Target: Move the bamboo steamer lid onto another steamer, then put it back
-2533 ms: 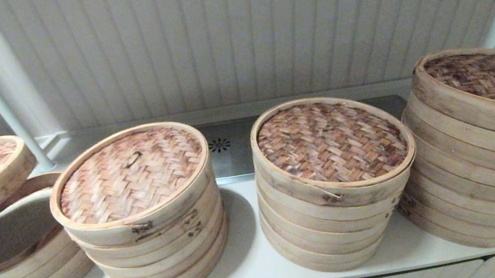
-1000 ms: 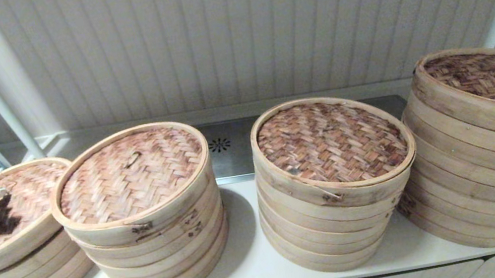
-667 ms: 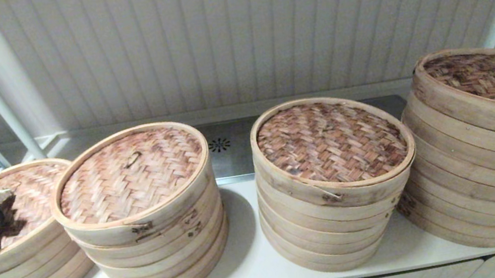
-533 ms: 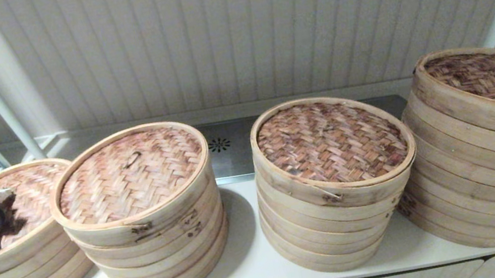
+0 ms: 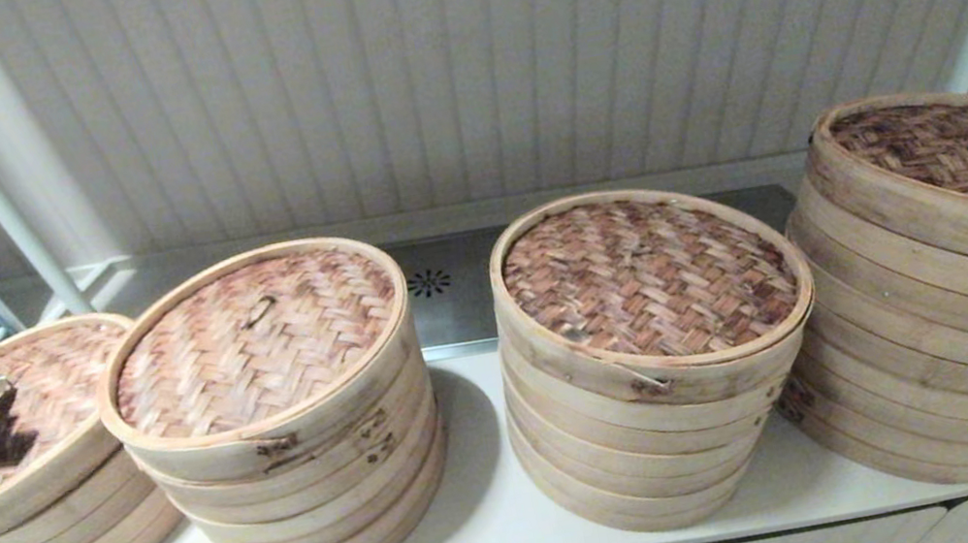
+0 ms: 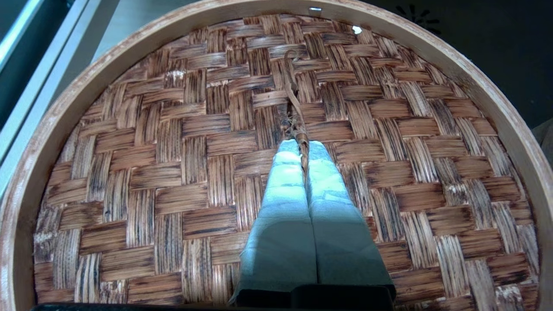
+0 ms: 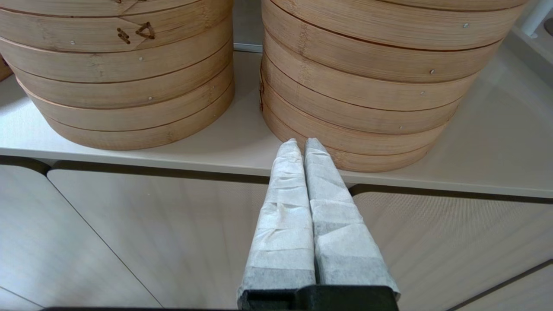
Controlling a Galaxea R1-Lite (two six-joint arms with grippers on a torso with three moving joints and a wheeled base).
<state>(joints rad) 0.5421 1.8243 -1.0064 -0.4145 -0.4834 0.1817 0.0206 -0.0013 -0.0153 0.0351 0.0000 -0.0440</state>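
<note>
Bamboo lid [image 6: 173,172] sits on the leftmost steamer [image 5: 47,541], left gripper [image 6: 302,149] pinching its loop [image 6: 296,112]

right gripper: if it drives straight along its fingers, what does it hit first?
Probably the base of a steamer stack. The right gripper, shut and empty, points at its lowest tier just above the counter edge. The gap ahead is hard to judge.

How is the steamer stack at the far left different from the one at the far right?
The far-left stack is shorter; the far-right stack stands taller, with more tiers. The left lid is a pale reddish weave; the right lid is darker brown. The left gripper pinches the left lid's handle loop; nothing touches the right lid. Both are round bamboo, lidded, on the white counter.
</note>
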